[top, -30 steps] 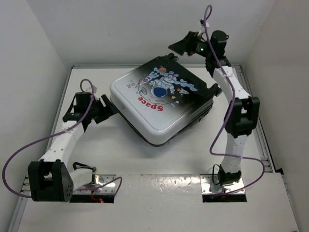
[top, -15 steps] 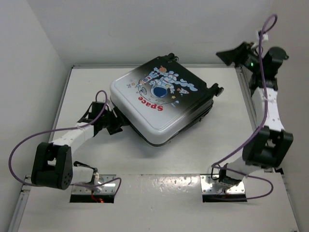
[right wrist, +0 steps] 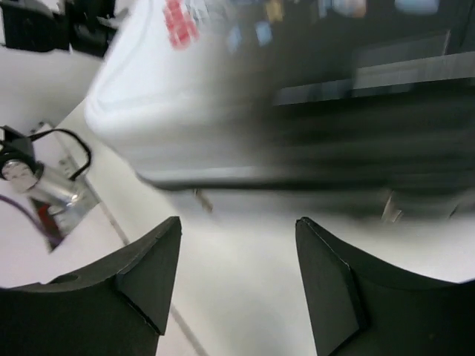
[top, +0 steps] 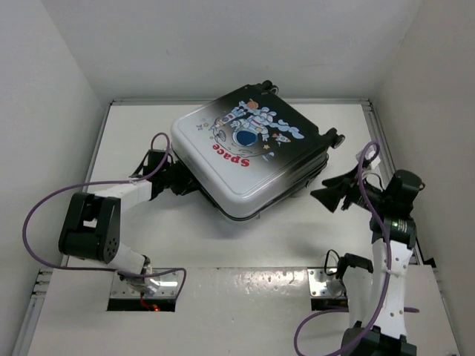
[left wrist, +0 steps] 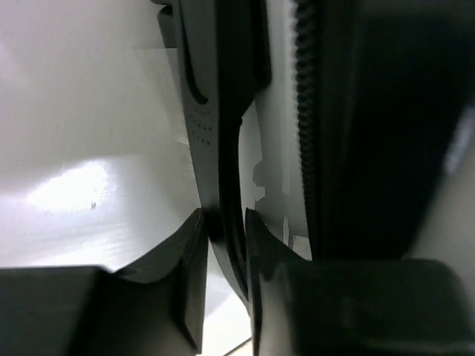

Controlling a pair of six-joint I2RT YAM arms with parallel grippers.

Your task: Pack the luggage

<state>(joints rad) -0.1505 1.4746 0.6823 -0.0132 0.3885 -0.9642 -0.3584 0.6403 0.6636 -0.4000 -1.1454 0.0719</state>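
Observation:
The luggage (top: 245, 148) lies flat on the white table with its lid down and the astronaut and red "Space" print facing up; its wheels (top: 335, 138) point back right. My left gripper (top: 178, 181) is at its left corner. In the left wrist view that gripper (left wrist: 223, 224) is pinched on a thin black strip (left wrist: 223, 141) along the luggage's edge. Off the luggage's near right side, my right gripper (top: 322, 197) hangs open. Blurred in the right wrist view, the shell (right wrist: 223, 111) lies beyond the empty right gripper (right wrist: 237, 226).
White walls enclose the table on the left, back and right. A raised white ledge (top: 245, 285) with two metal mounting plates (top: 148, 285) runs along the near edge. Purple cables (top: 37, 215) loop from both arms.
The left arm pushed in to the luggage's left corner and its jaws closed on the edge strip. The right arm swung from the back right corner down to the luggage's near right side.

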